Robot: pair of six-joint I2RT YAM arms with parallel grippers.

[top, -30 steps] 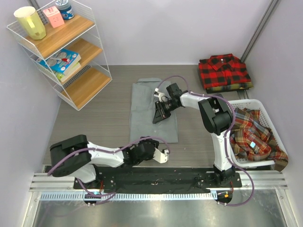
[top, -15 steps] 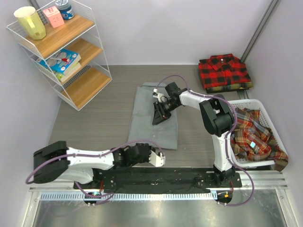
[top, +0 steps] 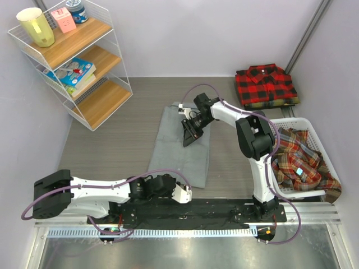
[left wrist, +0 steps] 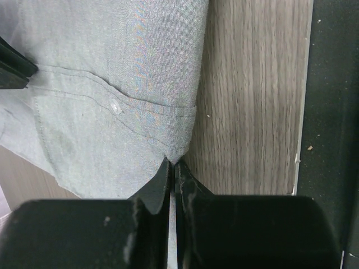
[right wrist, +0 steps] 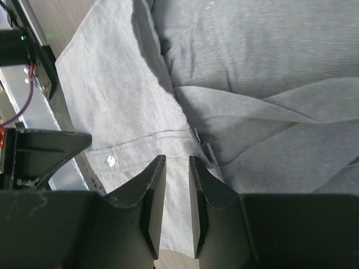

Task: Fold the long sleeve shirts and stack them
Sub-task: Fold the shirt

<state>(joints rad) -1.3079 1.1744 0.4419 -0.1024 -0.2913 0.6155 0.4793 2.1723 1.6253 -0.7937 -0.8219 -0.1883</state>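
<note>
A plain grey shirt (top: 179,151) lies lengthwise in the middle of the table, also in the left wrist view (left wrist: 112,67) and the right wrist view (right wrist: 252,56). My left gripper (top: 188,190) (left wrist: 174,165) is low at the near edge, shut on the grey shirt's near left corner. My right gripper (top: 188,140) (right wrist: 175,168) is over the shirt's middle, jaws a narrow gap apart with cloth beneath them. A red-and-black checked shirt (top: 265,84) lies folded at the back right. Orange-brown-teal plaid shirts (top: 300,162) are heaped in a white basket (top: 314,134).
A white wire shelf unit (top: 78,61) with wooden boards, a yellow cup and books stands at the back left. The black base strip (top: 196,210) (left wrist: 331,112) runs along the near edge, just nearer than the held corner. Walls close in on both sides.
My left gripper has drawn the shirt's near corner toward the near table edge, stretching the shirt longer. My right gripper rose slightly over the cloth.
</note>
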